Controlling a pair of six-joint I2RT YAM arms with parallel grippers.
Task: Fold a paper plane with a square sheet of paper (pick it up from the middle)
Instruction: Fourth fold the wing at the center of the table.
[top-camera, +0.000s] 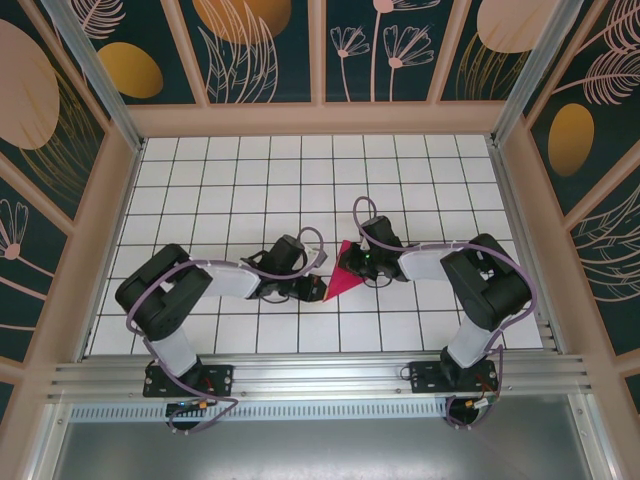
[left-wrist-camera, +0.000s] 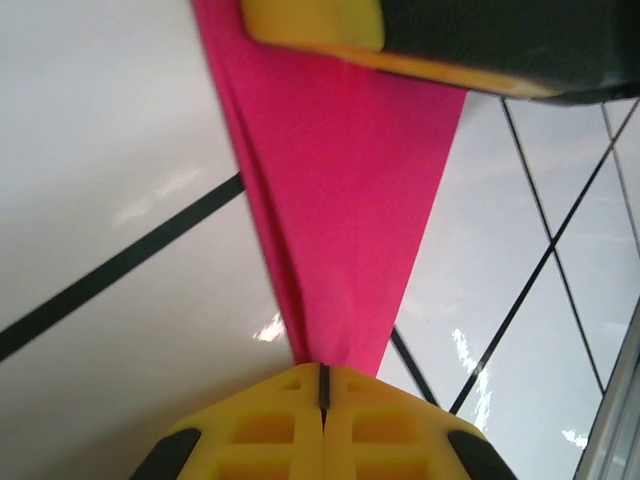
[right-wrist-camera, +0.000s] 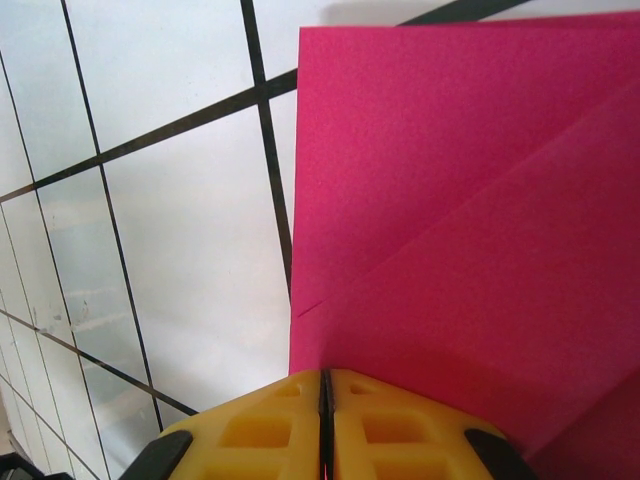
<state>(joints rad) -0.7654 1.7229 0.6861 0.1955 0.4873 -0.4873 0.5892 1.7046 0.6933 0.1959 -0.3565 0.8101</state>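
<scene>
Over on the left, the left arm (top-camera: 215, 278) reaches low across the white tiled worktop (top-camera: 230, 190), and the left jaws are closed tight. The wrist view shows the two yellow fingers (left-wrist-camera: 275, 425) pressed together with just a thin seam between them. Flat under the fingertips is the narrow pointed end of the magenta paper (left-wrist-camera: 340, 200). From the left jaws the sheet fans out wider and wider, with a long crease running along its left edge.

Moving to the middle, the paper (top-camera: 341, 282) lies as a small pointed shape directly between the two sets of jaws, low over the tiles. At its far, wide end from the left jaws, a yellow finger of the right arm (left-wrist-camera: 310, 20) sits on it.

Now the right side: the right arm (top-camera: 440, 265) bends in toward the centre, and the right jaws are nearly shut, their fingers (right-wrist-camera: 385, 430) a narrow gap apart. The paper (right-wrist-camera: 460, 220) runs straight under them near its left edge, spreading ahead and to the right of the jaws, with a diagonal fold line crossing its face. Both sets of jaws rest on the same sheet.
</scene>
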